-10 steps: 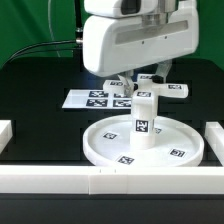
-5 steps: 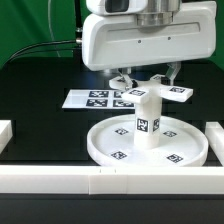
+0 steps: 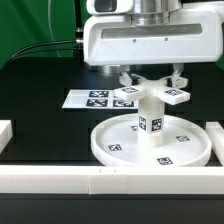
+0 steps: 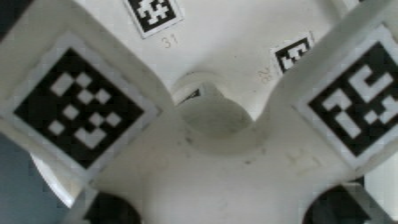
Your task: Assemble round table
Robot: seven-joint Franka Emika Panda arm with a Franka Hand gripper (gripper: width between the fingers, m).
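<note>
The big round disc (image 3: 153, 143) and the short leg (image 3: 152, 113) standing on it are sitting further toward the exterior view's right than they were a second ago, and the flat cross piece (image 3: 152, 92) is turned further round on the leg. This probably means the robot is turning the cross on the leg to screw it on. The gripper (image 3: 152, 78) is coming down from the big white arm block and is pinching the cross piece from two sides, with its fingers closed on it. The cross looks to be resting on the top of the leg, though how tightly is hard to tell. All the table parts are white plastic with little black-and-white square tags. The disc has a raised rim and is lying on the black table near the white rail (image 3: 60, 180) in front. The marker board (image 3: 95, 99) is lying behind it. The wrist view is showing the cross up close, with the leg showing below, between two of its arms.
</note>
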